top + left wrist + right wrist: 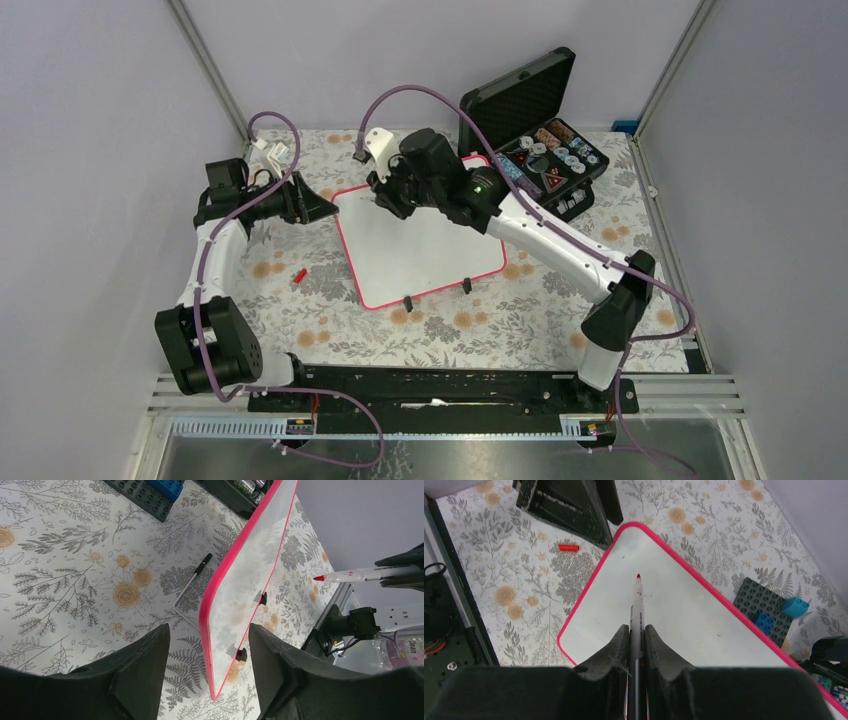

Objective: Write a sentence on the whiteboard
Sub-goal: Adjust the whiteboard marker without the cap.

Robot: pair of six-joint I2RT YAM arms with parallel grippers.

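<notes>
The whiteboard (425, 250), pink-framed with two black feet, stands at a slant on the floral table. Its face is blank and no red words show. My right gripper (383, 200) is shut on a red-tipped marker (637, 607) and points it at the board's far-left part (684, 615). In the left wrist view the marker (360, 573) has its tip a little off the surface. My left gripper (207, 630) is open, and the board's corner edge (222, 630) stands between the jaws without touching them. In the top view my left gripper (318, 208) sits at the board's far-left corner.
A red marker cap (298, 274) lies on the table left of the board. An open black case (545, 130) with small parts stands at the back right. A grey brick plate (769, 602) with blue bricks lies beside the board. A thin metal rod (192, 582) lies by the board's edge.
</notes>
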